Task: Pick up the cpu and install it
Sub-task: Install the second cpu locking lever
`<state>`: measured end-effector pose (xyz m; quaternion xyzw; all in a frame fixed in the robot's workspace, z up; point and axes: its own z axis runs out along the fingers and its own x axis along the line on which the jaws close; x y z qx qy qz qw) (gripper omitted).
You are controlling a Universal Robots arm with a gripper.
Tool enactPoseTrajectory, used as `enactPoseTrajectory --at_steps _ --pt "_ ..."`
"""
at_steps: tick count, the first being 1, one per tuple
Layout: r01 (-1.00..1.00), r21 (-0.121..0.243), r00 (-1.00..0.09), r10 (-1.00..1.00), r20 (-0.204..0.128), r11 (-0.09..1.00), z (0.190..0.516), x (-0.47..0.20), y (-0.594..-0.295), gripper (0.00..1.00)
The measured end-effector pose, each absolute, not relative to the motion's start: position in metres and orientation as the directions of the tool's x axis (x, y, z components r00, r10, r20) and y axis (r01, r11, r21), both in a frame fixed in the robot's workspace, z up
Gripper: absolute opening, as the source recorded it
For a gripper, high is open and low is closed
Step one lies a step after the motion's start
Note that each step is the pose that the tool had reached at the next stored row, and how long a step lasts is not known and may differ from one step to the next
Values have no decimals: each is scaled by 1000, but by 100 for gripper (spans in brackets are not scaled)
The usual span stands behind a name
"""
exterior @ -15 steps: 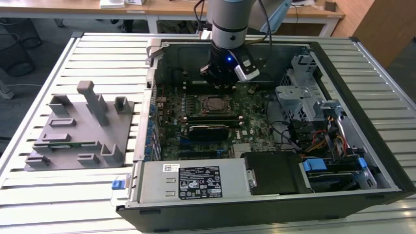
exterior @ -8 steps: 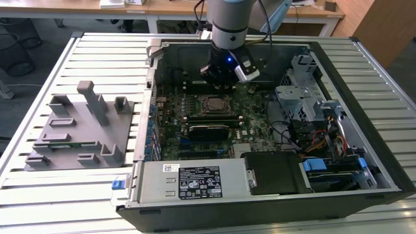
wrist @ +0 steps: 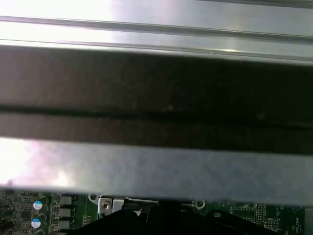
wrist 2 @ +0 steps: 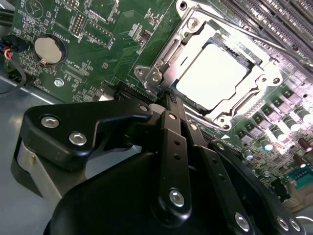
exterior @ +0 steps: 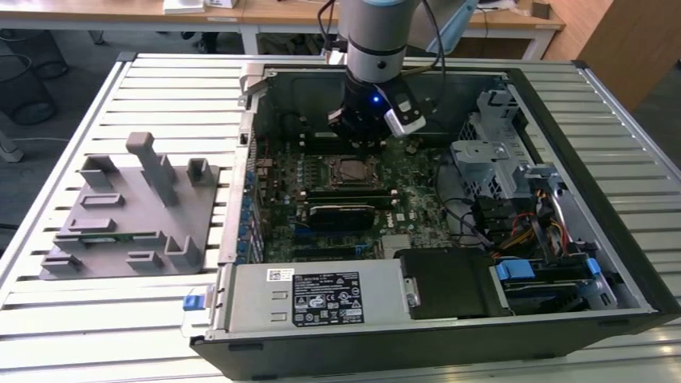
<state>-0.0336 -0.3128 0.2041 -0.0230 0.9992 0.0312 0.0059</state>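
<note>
Grey slatted metal forms the table (exterior: 159, 72) you are working on; the open computer case (exterior: 426, 319) lies on it, and the grey plastic tray (exterior: 127, 215) with upright posts stands beside the case, on the exterior view's left; inside the case you see the green motherboard (exterior: 410, 187), with the power supply (exterior: 319, 297) along its near edge and the drive cage (exterior: 495, 152) on the exterior view's right of it; the arm (exterior: 372, 32) comes down into the case from the far side, and your gripper (exterior: 360, 137) hangs over the motherboard just behind the socket (exterior: 352, 170); in the second wrist view the socket's metal frame (wrist 2: 188, 29) surrounds the cpu (wrist 2: 211, 77), whose shiny top glares white; the cpu lies flat in the socket, just beyond the fingertips (wrist 2: 171, 100) and apart from them; the black fingers are pressed together with nothing between them; a coin cell (wrist 2: 49, 49) sits on the motherboard, well to the side of the socket.
</note>
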Motion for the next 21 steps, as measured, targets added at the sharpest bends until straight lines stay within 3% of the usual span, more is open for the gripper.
enactPoseTrajectory --at_steps 21 --pt "-46 61 -999 -46 -13 997 216 -34 -320 11"
